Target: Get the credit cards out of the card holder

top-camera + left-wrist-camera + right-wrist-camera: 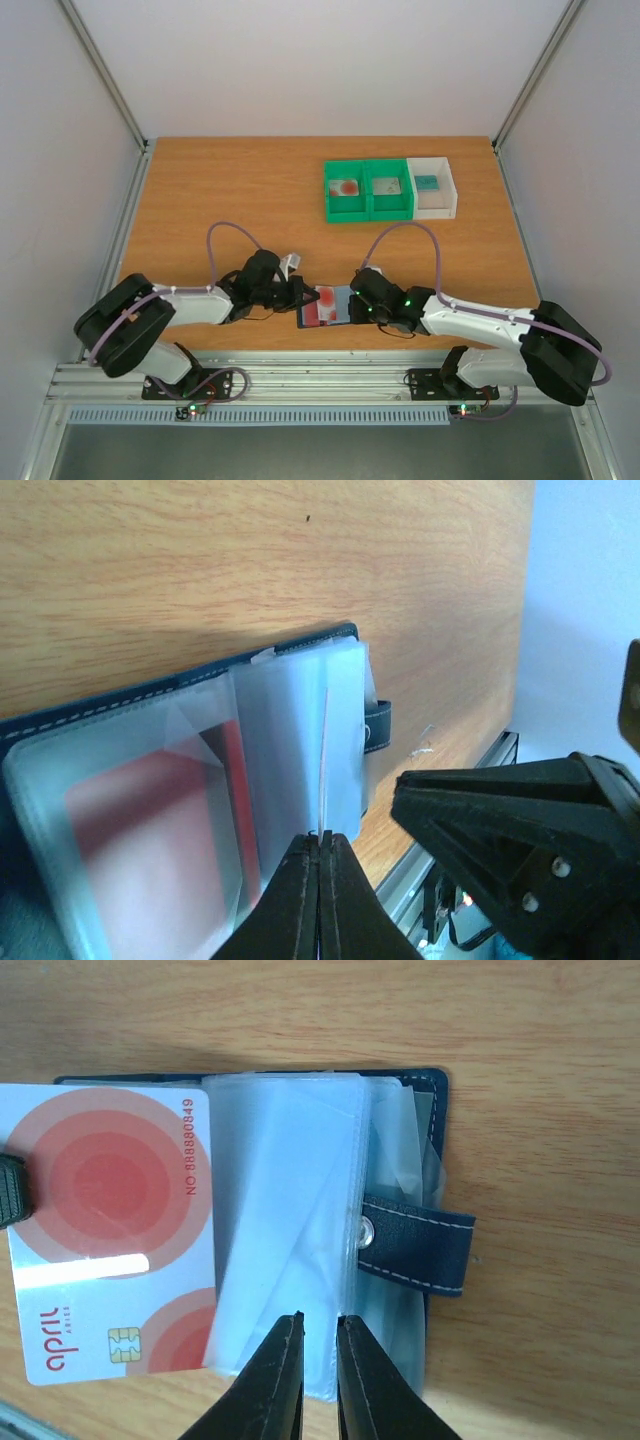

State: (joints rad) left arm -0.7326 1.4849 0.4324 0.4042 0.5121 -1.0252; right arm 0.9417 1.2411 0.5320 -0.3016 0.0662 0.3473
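Left tool, right tool low, nose to nose over card holder

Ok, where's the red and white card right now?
Right wrist view, left side: the red and white card is held by the left gripper over the open card holder, beside its clear sleeves.

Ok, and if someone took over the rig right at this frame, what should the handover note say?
Left hand: shut on the red-and-white card, over the open card holder, which lies on the table between the arms.
Right hand: over the sleeves, jaws a narrow gap apart; grip unclear.
Red-and-white card: in the left gripper, over the holder; it is free of its pocket.
Done, possibly: green bins and white bin at the back each hold a small flat item.
Left: put this card down, check the other sleeves.
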